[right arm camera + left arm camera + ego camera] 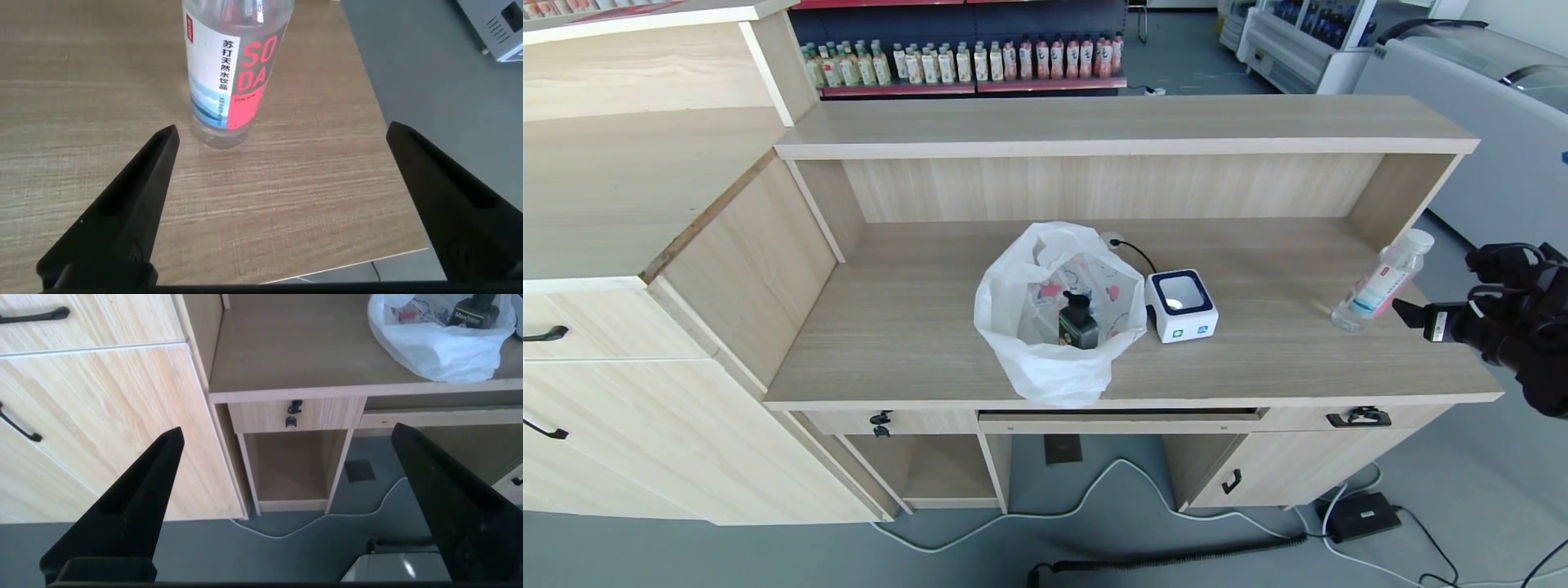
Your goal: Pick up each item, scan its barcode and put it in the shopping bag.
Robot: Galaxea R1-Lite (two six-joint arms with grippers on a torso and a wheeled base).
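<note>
Black right jaws wide, empty, near bottle (225, 82)

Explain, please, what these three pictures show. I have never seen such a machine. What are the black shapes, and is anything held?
This is a two-armed robot at a wooden shop counter. The wide picture comes from a camera on its head, looking down. The other two come from cameras on its wrists; the black wedges are gripper fingers. The left gripper is open, raised above the counter's height, holding nothing. The right gripper is open too, close to a clear plastic bottle that stands near the counter's right end, not yet gripped. In the middle stands a white shopping bag with a dark item inside, and beside it a small white barcode scanner.
</note>
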